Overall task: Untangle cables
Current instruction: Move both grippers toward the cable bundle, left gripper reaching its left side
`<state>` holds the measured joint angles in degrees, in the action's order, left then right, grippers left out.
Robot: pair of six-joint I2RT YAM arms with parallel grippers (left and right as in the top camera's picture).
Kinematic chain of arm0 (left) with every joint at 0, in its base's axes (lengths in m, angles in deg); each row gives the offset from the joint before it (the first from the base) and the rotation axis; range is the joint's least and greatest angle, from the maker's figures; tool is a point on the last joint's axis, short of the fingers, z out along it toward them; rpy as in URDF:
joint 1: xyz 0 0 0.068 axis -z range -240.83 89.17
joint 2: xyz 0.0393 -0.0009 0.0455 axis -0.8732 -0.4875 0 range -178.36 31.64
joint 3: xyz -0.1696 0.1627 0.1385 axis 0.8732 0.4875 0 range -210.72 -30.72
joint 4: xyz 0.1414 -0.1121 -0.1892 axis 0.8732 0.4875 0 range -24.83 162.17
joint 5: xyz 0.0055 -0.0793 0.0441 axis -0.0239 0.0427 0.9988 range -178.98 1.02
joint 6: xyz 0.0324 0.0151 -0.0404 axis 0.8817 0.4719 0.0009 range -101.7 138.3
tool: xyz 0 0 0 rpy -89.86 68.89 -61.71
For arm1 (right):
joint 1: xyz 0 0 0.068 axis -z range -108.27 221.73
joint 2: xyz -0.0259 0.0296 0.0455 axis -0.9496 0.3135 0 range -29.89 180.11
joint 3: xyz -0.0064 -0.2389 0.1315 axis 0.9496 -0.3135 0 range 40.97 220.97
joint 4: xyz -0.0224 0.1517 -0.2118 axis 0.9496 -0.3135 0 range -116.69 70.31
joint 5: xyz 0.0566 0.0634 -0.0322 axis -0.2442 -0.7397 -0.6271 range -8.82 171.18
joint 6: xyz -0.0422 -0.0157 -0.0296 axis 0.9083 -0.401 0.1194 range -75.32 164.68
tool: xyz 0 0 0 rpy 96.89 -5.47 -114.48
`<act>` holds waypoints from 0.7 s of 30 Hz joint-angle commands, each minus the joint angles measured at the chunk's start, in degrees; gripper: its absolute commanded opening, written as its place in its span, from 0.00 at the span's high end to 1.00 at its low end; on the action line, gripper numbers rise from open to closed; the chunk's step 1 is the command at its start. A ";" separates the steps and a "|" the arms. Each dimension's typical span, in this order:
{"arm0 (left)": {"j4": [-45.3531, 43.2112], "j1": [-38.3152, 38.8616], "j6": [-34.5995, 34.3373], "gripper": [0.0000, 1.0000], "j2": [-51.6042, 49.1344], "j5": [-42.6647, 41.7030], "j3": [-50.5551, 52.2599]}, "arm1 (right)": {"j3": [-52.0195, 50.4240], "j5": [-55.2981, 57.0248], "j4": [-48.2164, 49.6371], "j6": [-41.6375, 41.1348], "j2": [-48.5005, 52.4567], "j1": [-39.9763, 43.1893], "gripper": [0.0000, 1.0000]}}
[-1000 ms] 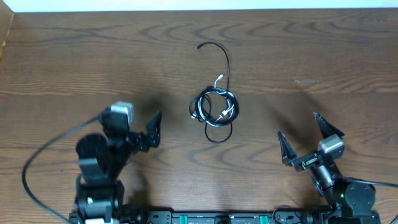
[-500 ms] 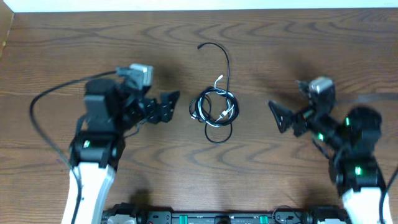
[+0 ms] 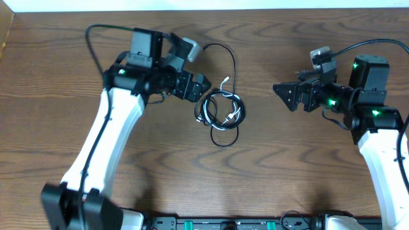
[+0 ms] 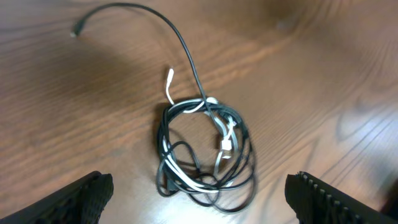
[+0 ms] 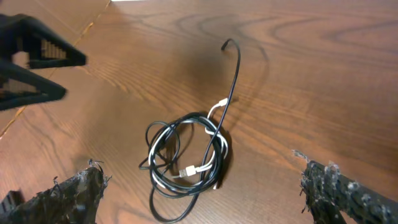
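Note:
The cables [image 3: 220, 114] lie tangled in a small coil at the table's middle: black loops with a shorter white cord wound through them. One black tail [image 3: 231, 61] curves away toward the far edge. My left gripper [image 3: 199, 86] hovers just left of the coil, open, with nothing in it. In the left wrist view the coil [image 4: 205, 149] lies ahead of the wide-apart left gripper [image 4: 200, 196]. My right gripper [image 3: 284, 96] is open well to the right of the coil, pointing at it. The right wrist view shows the coil [image 5: 186, 155] above the gap of the right gripper [image 5: 202, 180].
The cables rest on a brown wooden table [image 3: 319, 179]. A pale wall strip [image 3: 204, 4] runs along its far edge. The table's left edge [image 3: 6, 38] shows at the top left. The arms' base rail [image 3: 223, 223] runs along the near edge.
Both arms have swung away from the near edge toward the coil, the left to its left side, the right to its right. Both grippers stayed open. The cables have not moved.

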<state>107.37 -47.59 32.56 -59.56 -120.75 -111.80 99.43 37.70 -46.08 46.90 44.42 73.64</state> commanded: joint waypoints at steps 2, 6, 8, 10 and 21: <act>0.42 0.22 13.31 0.07 -8.46 -3.91 -0.66 | 0.81 -2.36 -0.44 1.09 1.09 0.17 0.01; 0.37 0.17 16.85 0.11 -14.84 -4.24 -0.66 | 0.55 -2.03 -0.52 1.31 1.11 0.13 0.01; 0.07 0.20 17.27 0.17 -17.79 -4.22 -0.66 | 0.55 -1.86 -0.63 1.36 1.16 0.13 0.01; -0.31 0.20 17.25 0.23 -20.20 -4.24 -0.66 | 0.55 -1.86 -0.74 1.75 1.18 0.11 0.01; -2.43 0.17 17.27 0.61 -26.73 -1.42 -0.63 | 0.52 -0.37 -0.90 1.73 1.46 -0.20 0.01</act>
<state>105.38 -47.48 49.13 -86.02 -122.85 -111.87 99.40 37.09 -46.91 47.86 45.62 73.64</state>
